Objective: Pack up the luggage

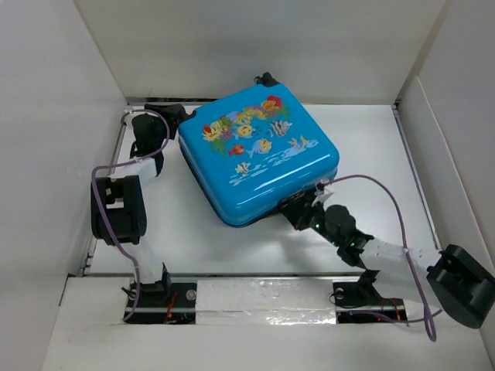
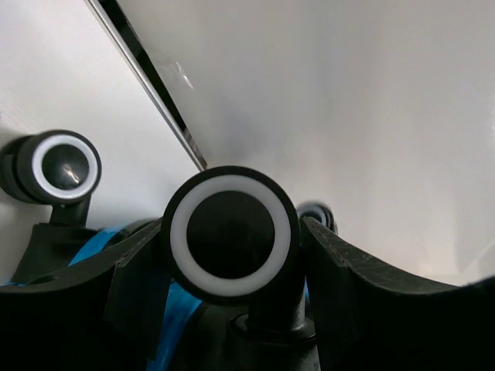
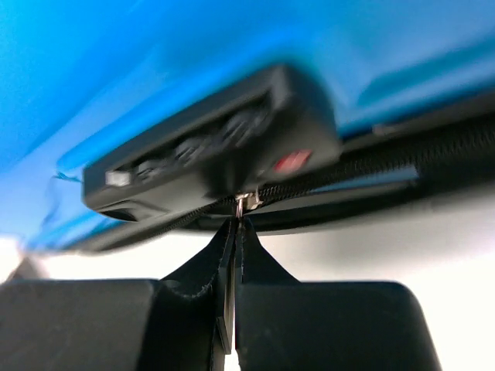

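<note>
Between both grippers: closed luggage point(image 1: 259, 158), flat on the table point(image 1: 371, 154), print up. At right gripper point(image 3: 234, 232), arm stretched low, fingers pinched tight on zipper pull point(image 3: 246, 202) below the lock point(image 3: 224, 154). At left gripper point(image 1: 172, 116), arm folded, fingers straddling a caster wheel point(image 2: 230, 234); grip unclear.

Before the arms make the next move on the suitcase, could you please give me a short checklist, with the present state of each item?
1. Lid down: ok. The suitcase lies closed on the table, fish print up.
2. Hold on the zipper: ok. The right gripper is shut on the zipper pull, just below the lock.
3. Zipper run all the way: cannot tell. The right wrist view is blurred and shows only a short stretch.
4. Suitcase braced: cannot tell. The left gripper has a finger on each side of a wheel, but a firm squeeze is not visible.
5. Nothing sticking out of the seam: ok on the edges that the top view shows.
</note>
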`<action>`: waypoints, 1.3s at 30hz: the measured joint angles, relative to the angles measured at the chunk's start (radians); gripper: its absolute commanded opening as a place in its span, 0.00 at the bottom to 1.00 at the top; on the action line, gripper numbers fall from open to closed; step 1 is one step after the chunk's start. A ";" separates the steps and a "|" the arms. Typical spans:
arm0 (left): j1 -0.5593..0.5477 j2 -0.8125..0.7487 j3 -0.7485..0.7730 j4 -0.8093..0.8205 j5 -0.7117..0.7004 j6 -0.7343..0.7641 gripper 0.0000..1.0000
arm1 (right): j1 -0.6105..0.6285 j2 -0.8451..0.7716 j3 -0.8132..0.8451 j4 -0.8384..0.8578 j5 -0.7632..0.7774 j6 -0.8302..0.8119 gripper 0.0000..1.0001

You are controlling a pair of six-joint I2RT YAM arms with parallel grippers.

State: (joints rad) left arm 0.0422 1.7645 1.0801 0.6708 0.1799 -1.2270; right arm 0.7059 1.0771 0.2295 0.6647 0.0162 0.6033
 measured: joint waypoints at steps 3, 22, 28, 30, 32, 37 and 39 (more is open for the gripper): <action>-0.001 -0.018 -0.010 -0.002 -0.021 0.008 0.00 | 0.119 -0.001 0.002 -0.016 0.012 0.019 0.00; 0.003 -0.230 0.232 -0.285 -0.039 0.355 0.96 | -0.500 0.002 0.277 -0.321 -0.399 -0.153 0.00; -0.143 -0.535 0.097 -0.154 -0.125 0.363 0.00 | -0.512 0.019 0.282 -0.313 -0.438 -0.162 0.00; -0.298 -0.660 -0.031 -0.104 -0.120 0.366 0.00 | -0.514 0.012 0.280 -0.313 -0.441 -0.162 0.00; -0.460 -0.756 -0.151 -0.058 -0.130 0.389 0.00 | -0.513 -0.010 0.269 -0.311 -0.441 -0.162 0.00; -0.587 -1.017 -0.582 -0.115 -0.189 0.421 0.00 | -0.476 -0.159 0.186 -0.298 -0.415 -0.164 0.36; -0.584 -1.130 -0.703 -0.215 -0.222 0.434 0.00 | -0.469 -0.222 0.163 -0.317 -0.394 -0.181 0.42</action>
State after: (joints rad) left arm -0.5419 0.6350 0.3775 0.4557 -0.0418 -0.7929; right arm 0.2367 0.8555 0.3927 0.3481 -0.3775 0.4221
